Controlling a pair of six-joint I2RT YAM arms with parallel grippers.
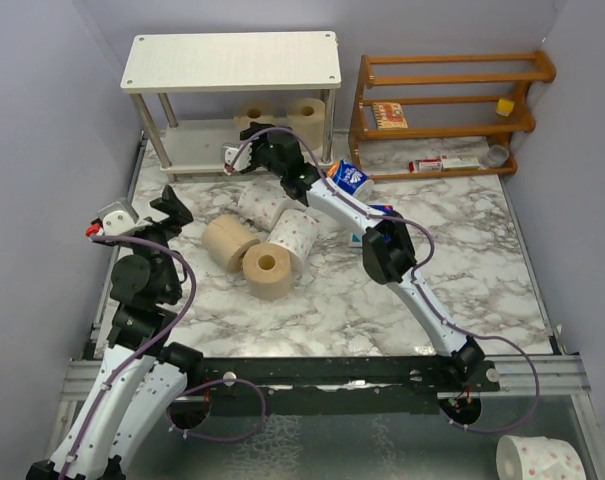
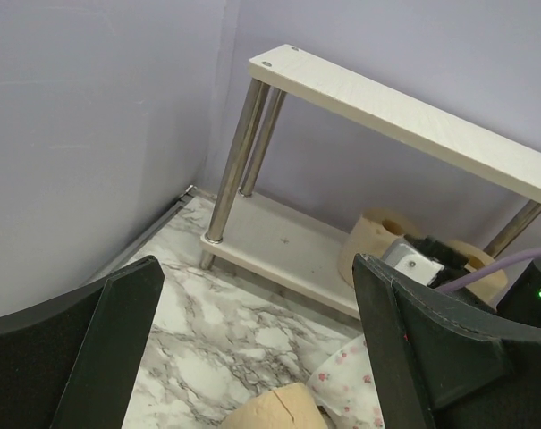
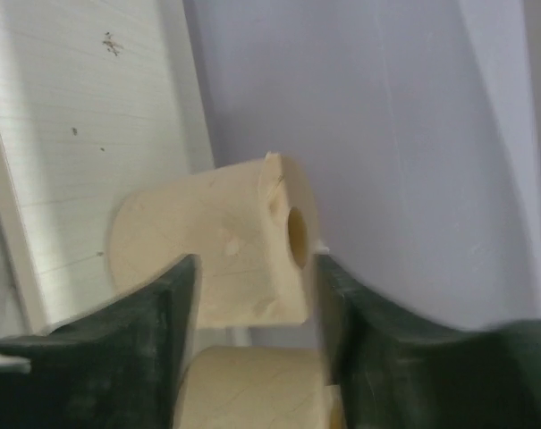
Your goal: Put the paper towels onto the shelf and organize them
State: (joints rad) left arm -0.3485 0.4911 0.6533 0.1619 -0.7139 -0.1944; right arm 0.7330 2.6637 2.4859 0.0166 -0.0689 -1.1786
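The shelf (image 1: 232, 60) stands at the back left, with two tan rolls (image 1: 305, 113) on its lower board (image 2: 297, 246). My right gripper (image 1: 255, 136) reaches in at that lower tier. In the right wrist view its jaws (image 3: 257, 295) are opening in front of a tan roll (image 3: 252, 389). Another tan roll (image 3: 207, 241) stands just beyond it. My left gripper (image 1: 172, 207) is open and empty (image 2: 257, 277), left of the pile. Two tan rolls (image 1: 267, 270) and two pink-dotted white rolls (image 1: 294, 232) lie mid-table. A blue-and-white package (image 1: 349, 178) lies beside the right arm.
An orange-brown slatted rack (image 1: 447, 75) with small items stands at the back right. Purple walls close in the left, back and right. A second blue package (image 1: 380, 212) peeks from under the right arm. One pink-dotted roll (image 1: 540, 460) lies beyond the near edge, bottom right.
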